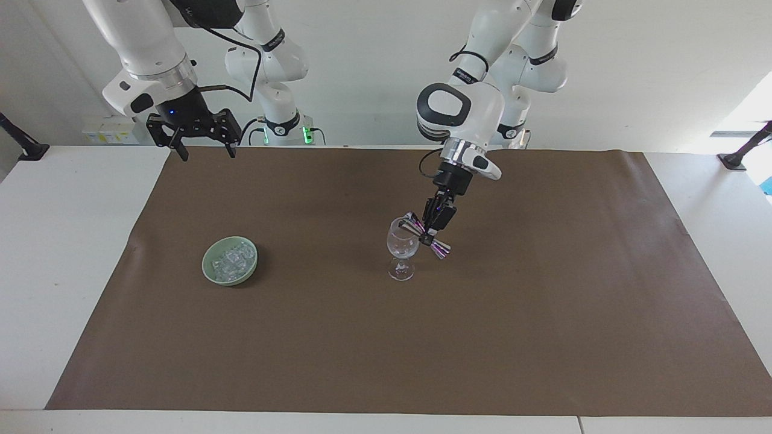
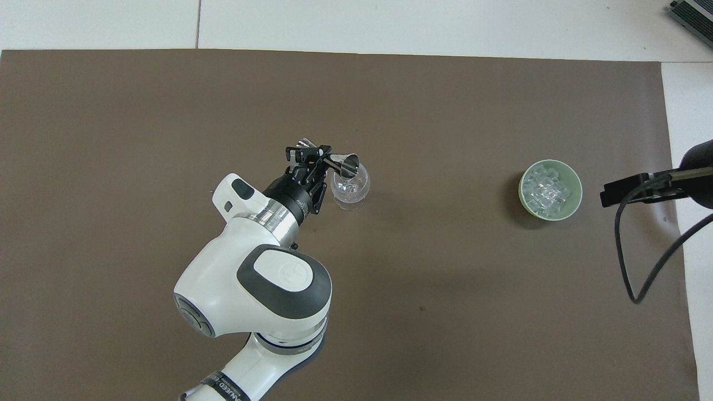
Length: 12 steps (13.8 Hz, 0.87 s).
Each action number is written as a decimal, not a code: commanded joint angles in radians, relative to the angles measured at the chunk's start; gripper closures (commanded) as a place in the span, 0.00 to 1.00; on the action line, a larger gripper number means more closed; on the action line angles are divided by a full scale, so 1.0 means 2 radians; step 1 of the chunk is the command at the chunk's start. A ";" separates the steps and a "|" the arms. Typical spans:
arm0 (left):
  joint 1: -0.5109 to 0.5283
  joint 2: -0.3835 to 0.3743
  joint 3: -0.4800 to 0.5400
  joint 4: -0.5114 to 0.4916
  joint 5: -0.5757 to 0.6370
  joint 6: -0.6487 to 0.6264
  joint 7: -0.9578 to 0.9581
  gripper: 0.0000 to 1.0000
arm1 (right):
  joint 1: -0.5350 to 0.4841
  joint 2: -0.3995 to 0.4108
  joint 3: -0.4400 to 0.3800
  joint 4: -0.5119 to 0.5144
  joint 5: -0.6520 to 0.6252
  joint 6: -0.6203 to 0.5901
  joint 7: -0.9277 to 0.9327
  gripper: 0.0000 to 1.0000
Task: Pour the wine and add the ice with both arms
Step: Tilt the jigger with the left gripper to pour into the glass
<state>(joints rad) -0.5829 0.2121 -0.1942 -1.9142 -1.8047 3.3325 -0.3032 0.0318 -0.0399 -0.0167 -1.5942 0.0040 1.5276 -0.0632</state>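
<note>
Left gripper (image 1: 429, 234) clamps the light, slippery steel jigger (image 1: 426, 235) at its waist, tipped over the fragile glass (image 1: 402, 248); right gripper (image 1: 203, 146), parted wide, waits above the mat's (image 1: 543, 313) edge; ice (image 1: 232, 259) is untouched.

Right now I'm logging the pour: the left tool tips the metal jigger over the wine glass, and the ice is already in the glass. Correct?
Not quite. The left tool does tip the metal jigger over the wine glass, but the ice lies in the green dish, toward the right arm's end of the table. The facing view shows it.
</note>
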 commanded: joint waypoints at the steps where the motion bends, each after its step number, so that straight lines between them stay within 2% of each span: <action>1: -0.007 0.003 0.005 0.002 0.011 0.007 0.017 1.00 | -0.006 -0.008 0.005 -0.005 -0.004 -0.006 -0.013 0.00; 12: -0.002 -0.001 0.007 -0.003 0.021 0.000 0.065 1.00 | -0.006 -0.008 0.005 -0.005 -0.004 -0.006 -0.013 0.00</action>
<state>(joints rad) -0.5829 0.2147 -0.1899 -1.9175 -1.7783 3.3322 -0.1978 0.0318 -0.0399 -0.0167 -1.5942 0.0040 1.5276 -0.0632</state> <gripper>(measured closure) 0.784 0.000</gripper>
